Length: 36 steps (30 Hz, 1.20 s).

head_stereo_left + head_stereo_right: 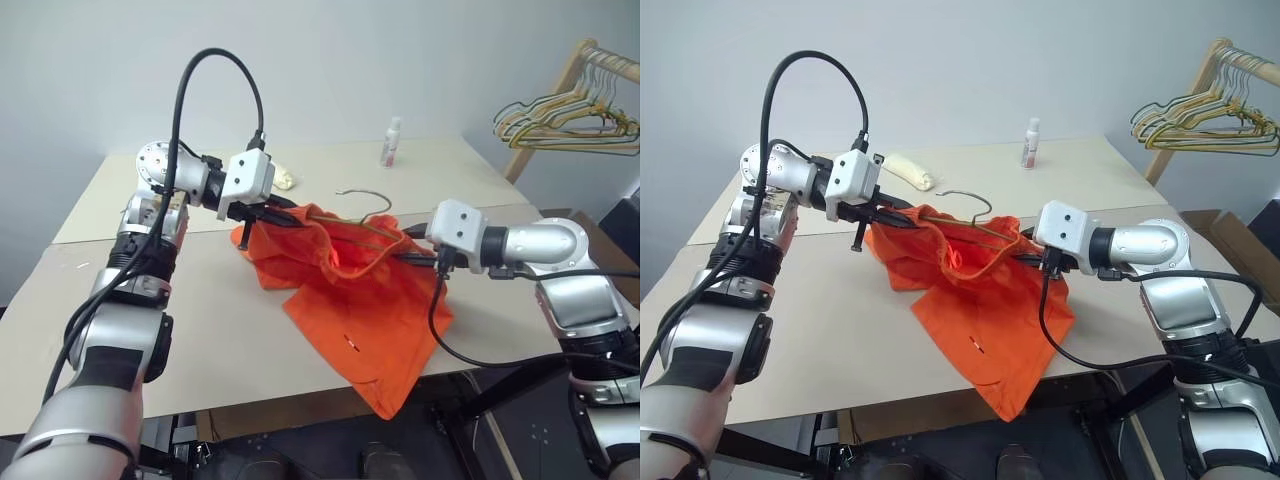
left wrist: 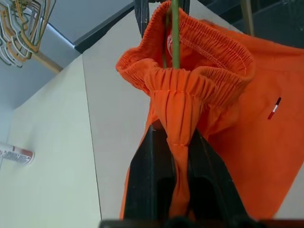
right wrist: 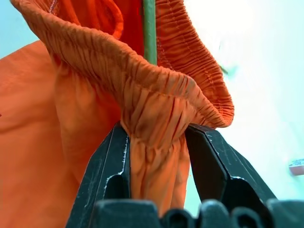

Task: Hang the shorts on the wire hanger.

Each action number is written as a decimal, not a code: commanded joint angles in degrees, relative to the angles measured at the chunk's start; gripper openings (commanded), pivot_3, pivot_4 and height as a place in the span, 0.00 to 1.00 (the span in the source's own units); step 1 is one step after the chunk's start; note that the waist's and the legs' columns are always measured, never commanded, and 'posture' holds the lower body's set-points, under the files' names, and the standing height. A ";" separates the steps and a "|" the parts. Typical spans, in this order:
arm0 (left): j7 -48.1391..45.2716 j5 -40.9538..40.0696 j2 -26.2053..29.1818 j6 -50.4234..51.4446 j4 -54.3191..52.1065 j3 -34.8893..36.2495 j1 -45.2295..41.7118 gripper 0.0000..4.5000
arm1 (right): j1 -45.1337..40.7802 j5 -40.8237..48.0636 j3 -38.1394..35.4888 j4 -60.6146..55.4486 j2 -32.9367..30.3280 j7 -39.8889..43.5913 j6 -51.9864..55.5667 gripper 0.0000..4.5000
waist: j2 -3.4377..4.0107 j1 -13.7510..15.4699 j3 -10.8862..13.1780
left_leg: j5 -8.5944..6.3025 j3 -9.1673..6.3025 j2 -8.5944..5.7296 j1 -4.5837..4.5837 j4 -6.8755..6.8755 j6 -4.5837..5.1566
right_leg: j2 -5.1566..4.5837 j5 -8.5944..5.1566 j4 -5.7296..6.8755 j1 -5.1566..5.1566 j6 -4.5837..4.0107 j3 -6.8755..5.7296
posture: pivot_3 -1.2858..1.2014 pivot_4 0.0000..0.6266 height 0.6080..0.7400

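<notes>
I see the shorts [image 1: 365, 300] lifted at the waistband over the table [image 1: 200, 340], the wire hanger [image 1: 362, 215] threaded inside. Left gripper [image 2: 176, 142] pinches the waistband shut; right gripper [image 3: 156, 142] fingers stand parted around fabric. Beyond the shorts: a bottle [image 1: 391, 142], a hanger bundle [image 1: 565, 120].

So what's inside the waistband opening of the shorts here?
A thin bar of the wire hanger runs through the shorts' gathered waistband; its hook pokes out above. The hanger's lower part is covered by fabric.
</notes>
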 commanded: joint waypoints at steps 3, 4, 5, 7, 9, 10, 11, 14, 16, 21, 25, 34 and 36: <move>2.29 1.43 0.46 -2.20 0.51 0.80 -0.63 0.00 | -1.95 2.40 -1.57 -1.05 -0.96 1.42 3.27 0.17 | 0.00 0.01 0.00 | 0.00 -0.01 0.00 0.00 0.00 0.00 | -0.01 0.00 0.00 0.00 0.00 0.00 | 0.50 0.00 1.00; 3.04 1.91 0.43 -2.78 1.29 0.84 -0.62 0.00 | -1.77 2.64 -1.75 -1.34 -1.18 1.59 3.54 0.09 | 0.00 0.03 0.00 | 0.00 -0.01 0.00 0.00 0.00 0.00 | -0.01 0.00 0.00 0.00 0.00 0.00 | 0.50 0.00 1.00; 4.11 2.13 0.20 -2.71 2.35 1.14 -0.81 0.00 | -1.41 2.93 -2.06 -1.76 -1.43 1.77 3.62 0.00 | 0.00 0.03 0.00 | 0.00 -0.01 0.00 0.00 0.00 0.00 | -0.01 0.00 0.01 0.01 0.00 0.00 | 0.50 0.00 1.00; 5.84 2.23 -0.18 -2.44 4.98 1.96 -1.49 0.00 | -0.80 3.69 -2.85 -2.56 -1.69 1.87 4.27 0.00 | 0.00 0.05 0.00 | 0.00 -0.01 -0.01 0.01 0.01 0.00 | -0.01 0.00 0.01 0.02 0.00 -0.01 | 0.50 0.00 1.00; 6.11 2.67 0.19 -2.76 7.17 2.03 -2.14 0.14 | -0.22 4.97 -3.94 -3.38 -2.01 1.76 5.48 0.00 | 0.00 0.08 0.00 | 0.00 -0.02 -0.01 0.00 0.01 0.00 | -0.01 0.00 0.01 0.01 0.00 -0.02 | 0.50 0.00 1.00; 6.41 2.40 0.19 -2.49 7.95 2.38 -2.36 0.18 | 0.16 5.97 -4.83 -4.03 -2.23 1.60 6.61 0.00 | 0.00 0.05 0.00 | 0.00 -0.02 -0.01 0.00 0.01 0.00 | -0.01 0.00 0.01 -0.01 0.00 -0.01 | 0.50 0.00 1.00; 6.61 2.06 0.20 -2.94 8.54 2.79 -2.44 0.24 | 0.61 7.02 -5.77 -4.78 -2.50 1.51 7.56 0.00 | 0.00 0.03 0.00 | 0.00 -0.01 -0.01 -0.01 0.00 0.00 | -0.01 0.00 0.01 -0.03 0.00 -0.01 | 0.50 0.00 1.00; 7.26 0.03 -0.10 -1.80 10.06 5.14 -2.92 0.46 | 2.02 9.31 -8.17 -6.70 -3.24 0.54 10.83 0.00 | 0.00 0.04 0.00 | 0.01 -0.02 -0.01 -0.02 0.00 -0.01 | -0.02 0.00 0.01 -0.04 0.00 -0.01 | 0.49 0.00 1.00; 8.70 0.15 0.09 -2.62 11.12 6.39 -3.25 0.60 | 3.18 10.39 -9.68 -7.75 -3.78 -0.32 13.04 0.00 | 0.00 0.07 0.00 | 0.00 -0.03 -0.01 -0.02 0.02 0.00 | -0.02 0.00 0.01 -0.02 0.00 -0.01 | 0.49 0.00 1.00; 14.04 1.05 0.99 -2.97 13.57 9.00 -4.37 0.97 | 6.79 13.19 -14.06 -10.22 -5.42 -2.99 19.44 0.00 | -0.02 0.15 -0.01 | -0.01 -0.04 -0.02 -0.02 0.01 0.01 | -0.04 0.00 0.01 0.00 0.00 -0.02 | 0.49 0.00 1.00; 15.75 -0.64 1.09 -1.52 11.81 11.48 -2.95 0.99 | 12.68 14.08 -18.83 -11.87 -8.02 -6.19 25.29 0.00 | -0.02 0.27 -0.01 | -0.01 -0.06 -0.02 -0.03 0.01 0.02 | -0.06 0.00 0.01 -0.02 0.00 -0.04 | 0.48 0.00 1.00; 16.69 -14.62 -2.66 15.31 -14.83 15.93 11.34 0.99 | 16.91 10.61 -27.85 -9.24 -8.39 -21.77 38.78 0.00 | 0.06 -0.38 -0.08 | -0.03 -0.01 0.18 0.02 0.01 0.05 | -0.10 0.00 0.09 -0.01 0.00 0.09 | 0.46 0.00 1.00; 18.08 -15.48 -2.84 18.27 -19.31 15.47 14.45 0.99 | 17.19 9.39 -29.86 -8.34 -7.27 -25.98 39.47 0.00 | 0.06 -0.63 -0.09 | -0.02 0.01 0.18 0.03 -0.01 0.03 | -0.11 0.01 0.08 -0.01 0.00 0.13 | 0.46 0.00 1.00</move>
